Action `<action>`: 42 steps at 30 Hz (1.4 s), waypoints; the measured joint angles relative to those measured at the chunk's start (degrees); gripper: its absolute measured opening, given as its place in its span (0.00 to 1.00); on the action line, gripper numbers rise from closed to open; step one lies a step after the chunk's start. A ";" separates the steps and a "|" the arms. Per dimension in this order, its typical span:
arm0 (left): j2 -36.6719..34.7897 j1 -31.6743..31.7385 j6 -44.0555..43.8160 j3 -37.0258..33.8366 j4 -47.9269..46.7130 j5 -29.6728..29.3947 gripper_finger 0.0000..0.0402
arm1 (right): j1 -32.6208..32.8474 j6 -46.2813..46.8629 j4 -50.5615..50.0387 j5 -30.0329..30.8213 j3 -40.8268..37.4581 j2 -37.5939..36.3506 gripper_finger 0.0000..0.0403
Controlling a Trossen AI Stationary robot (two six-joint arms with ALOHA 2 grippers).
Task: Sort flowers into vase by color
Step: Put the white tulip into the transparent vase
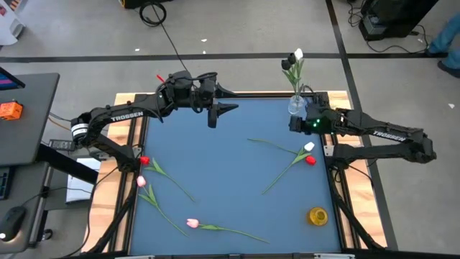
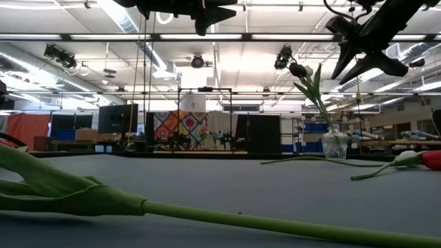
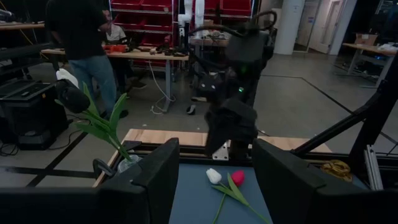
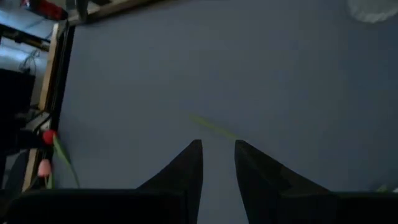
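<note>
A clear glass vase stands at the table's far right corner with two black-headed flowers and a white-headed one standing in it. A white tulip and a red tulip lie on the blue mat at the right. At the left lie a red tulip and a pink one, and another pink one lies near the front. My right gripper hovers open beside the vase, slanting down, nothing between its fingers. My left gripper waits open, level, high over the far edge.
A yellow round container stands at the near right. A green stem lies on the mat beyond my right gripper's fingertips. Wooden borders frame the mat. A person stands in the room beyond the table. The mat's middle is bare.
</note>
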 joint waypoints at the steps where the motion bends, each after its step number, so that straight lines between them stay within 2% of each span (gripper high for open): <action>1: 0.00 -0.02 0.00 0.00 -0.02 0.00 0.52 | 1.32 1.47 0.03 0.06 0.00 0.57 0.25; 4: 0.00 0.00 0.00 0.00 -0.02 0.00 0.52 | 5.45 5.65 1.31 -0.41 0.00 3.50 0.25; 10: 0.00 0.00 0.00 0.00 -0.02 0.02 0.52 | 15.74 13.52 8.42 -5.04 0.00 12.54 0.25; 16: 0.00 0.00 0.02 0.00 -0.02 0.00 0.52 | 24.20 24.75 9.52 -9.94 -0.01 18.72 0.25; 19: 0.00 0.00 0.03 0.00 -0.04 0.00 0.52 | 26.53 23.40 9.43 -13.56 -0.02 19.93 0.25; 23: 0.00 0.00 0.09 0.00 0.00 -1.45 0.52 | 27.30 13.03 8.50 -17.12 -0.02 20.32 0.25; 27: 0.00 0.01 0.18 0.00 -0.07 -2.94 0.52 | 27.33 -0.62 6.33 -17.20 -0.02 21.25 0.25; 35: 0.00 0.00 0.16 0.00 -1.17 -2.91 0.52 | 27.95 -42.34 1.24 -17.04 2.16 28.02 0.25; 38: 0.00 0.00 0.15 0.00 -2.57 -2.89 0.52 | 28.51 -55.98 -5.00 -13.66 3.41 31.40 0.25; 42: 0.00 0.00 -0.01 0.00 -4.57 -2.89 0.52 | 28.39 -67.49 -11.22 -6.53 2.65 34.34 0.25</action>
